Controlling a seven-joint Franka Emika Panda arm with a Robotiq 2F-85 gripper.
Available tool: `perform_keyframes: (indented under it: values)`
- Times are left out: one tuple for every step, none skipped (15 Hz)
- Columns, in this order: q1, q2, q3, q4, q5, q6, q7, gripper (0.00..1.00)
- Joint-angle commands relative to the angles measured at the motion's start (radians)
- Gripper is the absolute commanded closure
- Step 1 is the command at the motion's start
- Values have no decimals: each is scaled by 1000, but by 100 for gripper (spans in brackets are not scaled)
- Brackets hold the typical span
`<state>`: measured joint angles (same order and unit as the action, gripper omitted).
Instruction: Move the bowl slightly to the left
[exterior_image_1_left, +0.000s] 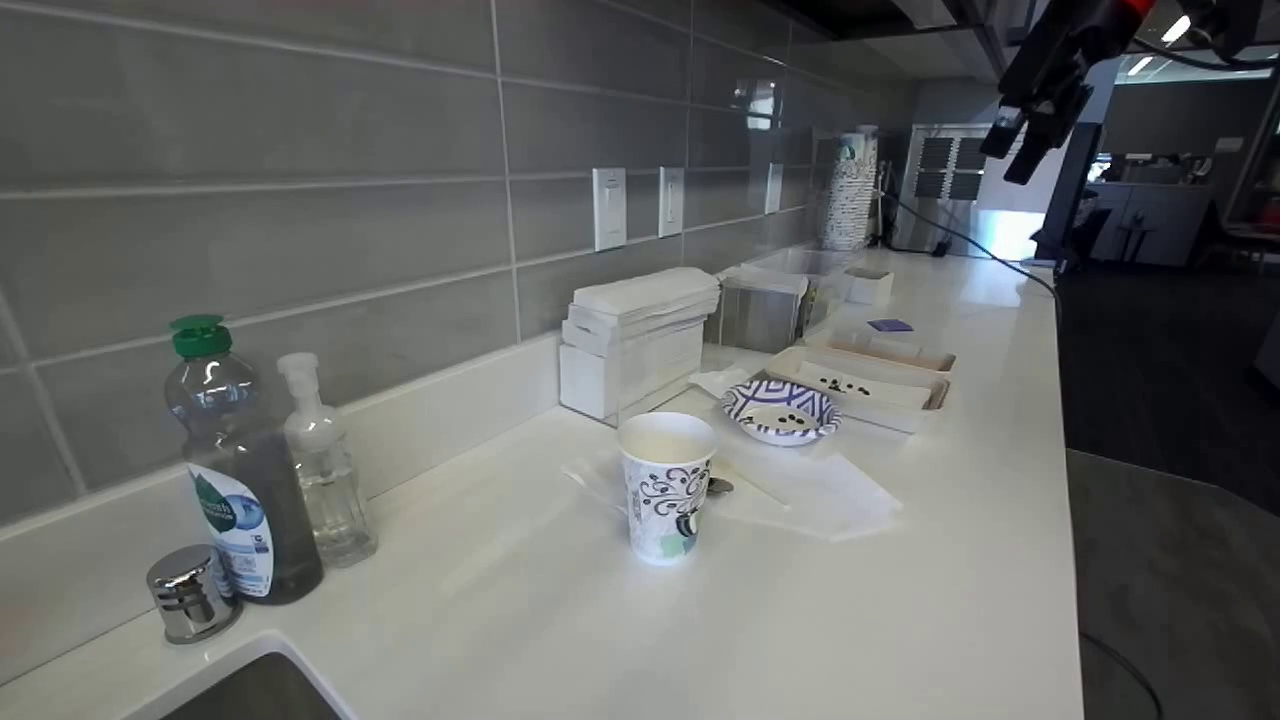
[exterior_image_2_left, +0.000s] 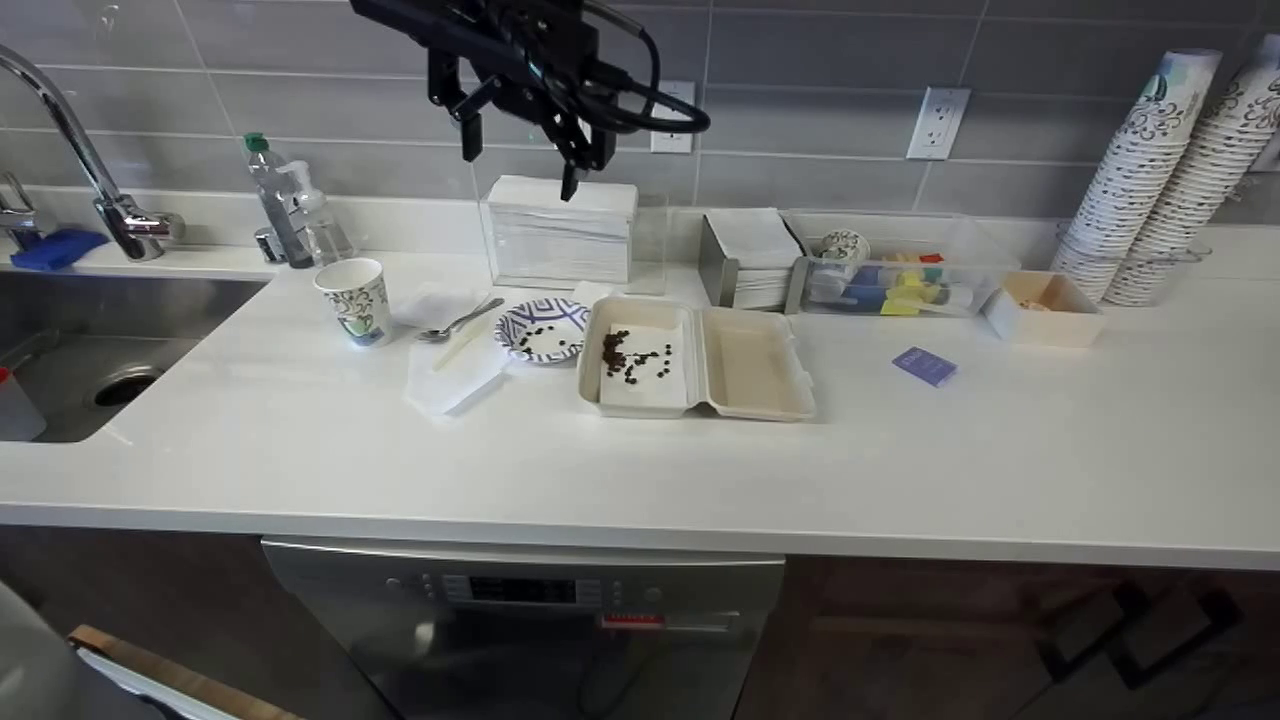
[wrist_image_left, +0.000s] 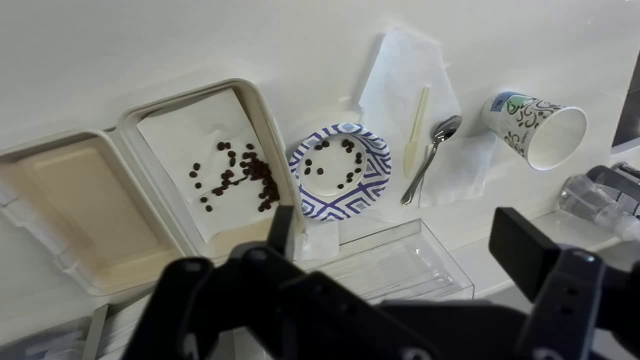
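Apparently, the bowl (wrist_image_left: 331, 170) is not being handled: it is being borne upright by the counter (exterior_image_2_left: 900, 450), with scattered dark beans (wrist_image_left: 320, 171) being held inside it. Whether the shift is done is not being settled by the views; since the rim is being seen right beside the takeout box (exterior_image_2_left: 757, 365), touching or just apart, the move is being judged as not yet made. If so, lowering, gripping, a slight leftward slide and release are all being awaited.

The hand (exterior_image_2_left: 520, 172) is being held well above the counter, its fingers being shown wide apart with nothing being gripped. In an exterior view the bowl (exterior_image_2_left: 545, 330) is being shown below it, well apart; in the wrist view it is being framed beyond the fingertips, off toward one finger, so some lining up is presumably being called for.
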<state>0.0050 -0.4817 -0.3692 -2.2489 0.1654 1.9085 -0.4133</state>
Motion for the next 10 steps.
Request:
perform_keyframes:
  values:
    - [-52, 47, 49, 15, 18, 19, 72, 0]
    - [-62, 64, 68, 12, 18, 51, 119, 0]
    - [-69, 77, 81, 16, 23, 62, 157, 0]
    - [-75, 85, 100, 5, 12, 104, 183, 0]
    - [-79, 98, 113, 6, 11, 121, 211, 0]
    - [-88, 114, 134, -4, -5, 173, 245, 0]
    - [-93, 130, 149, -3, -12, 193, 276, 0]
    - [-95, 144, 164, -10, -17, 233, 301, 0]
    - [-96, 158, 176, -16, -16, 264, 319, 0]
    - [-92, 173, 188, -25, -8, 305, 334, 0]
